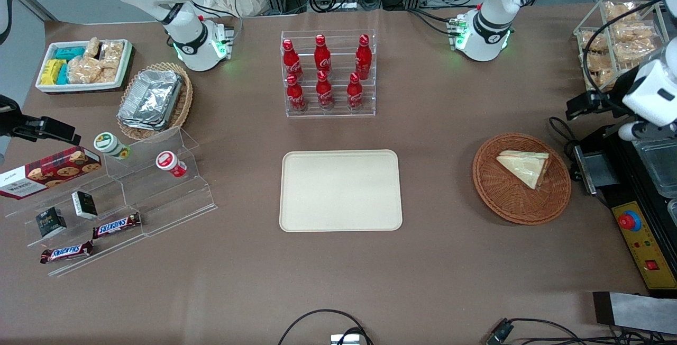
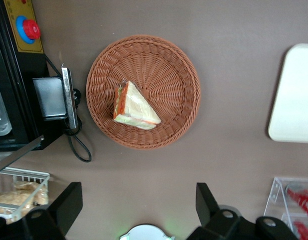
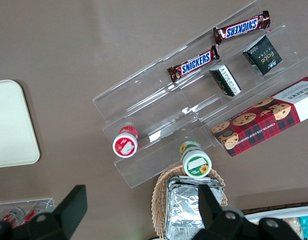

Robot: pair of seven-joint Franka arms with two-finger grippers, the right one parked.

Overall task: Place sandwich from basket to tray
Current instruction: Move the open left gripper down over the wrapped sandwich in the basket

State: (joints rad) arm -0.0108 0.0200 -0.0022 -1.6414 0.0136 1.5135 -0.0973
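Observation:
The sandwich (image 1: 523, 168) (image 2: 134, 107), a pale wedge in clear wrap with orange and green filling on its cut edge, lies in the round brown wicker basket (image 1: 497, 202) (image 2: 178, 65). The cream tray (image 1: 341, 190) (image 2: 293, 95) rests flat in the middle of the table, beside the basket toward the parked arm's end, with nothing on it. My gripper (image 1: 577, 106) (image 2: 138, 200) hangs high above the table at the working arm's end, farther from the front camera than the basket and apart from it. It is open, with only bare table between its fingers.
A black machine with a red stop button (image 1: 629, 221) stands close beside the basket. A wire rack of bagged snacks (image 1: 616, 43) and a cola bottle rack (image 1: 328, 72) sit farther back. Acrylic steps (image 1: 132, 191), an oval basket of foil trays (image 1: 153, 99) and a white bin (image 1: 84, 64) fill the parked arm's end.

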